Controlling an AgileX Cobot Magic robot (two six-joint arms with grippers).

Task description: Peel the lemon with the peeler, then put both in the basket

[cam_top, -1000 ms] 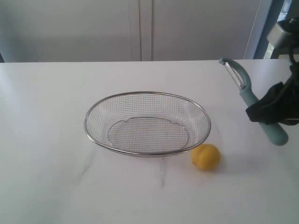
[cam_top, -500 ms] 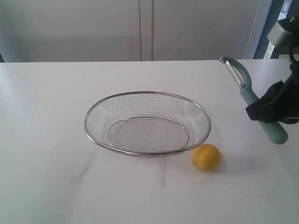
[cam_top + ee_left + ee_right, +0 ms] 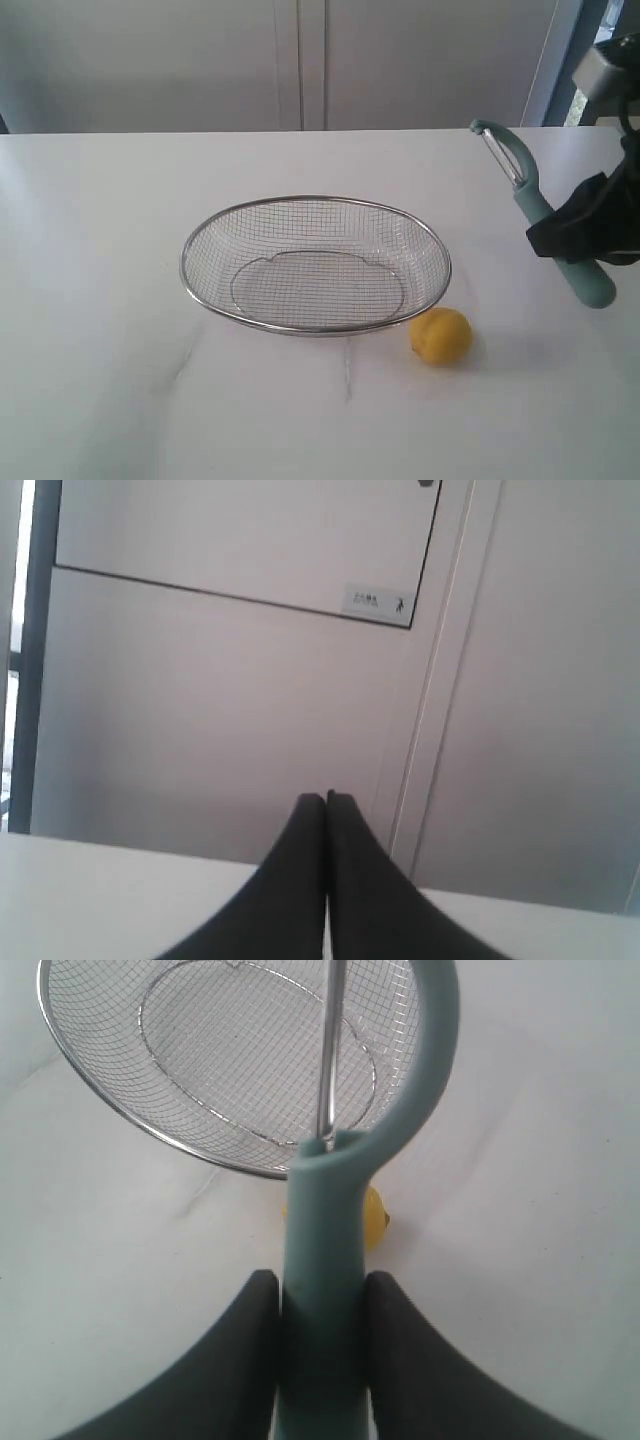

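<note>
The silver wire-mesh basket (image 3: 200, 290) stands in the middle of the white table, with nothing in it. Just off its near right rim lies the small yellow lemon (image 3: 440, 336). At the right edge of the exterior view my right gripper (image 3: 565, 238) is shut on the teal handle of the peeler (image 3: 530, 200), held above the table with its looped head and blade pointing up and away. In the right wrist view the peeler (image 3: 325, 1230) runs out between the fingers (image 3: 250, 1310), over the basket (image 3: 120, 1110), and hides most of the lemon (image 3: 376, 1216). My left gripper (image 3: 326, 798) is shut on nothing and faces the wall.
A white table (image 3: 100, 400) stretches around the basket. Pale cabinet doors (image 3: 300, 60) stand behind the table's far edge. A dark vertical frame (image 3: 590, 50) rises at the back right, near the right arm.
</note>
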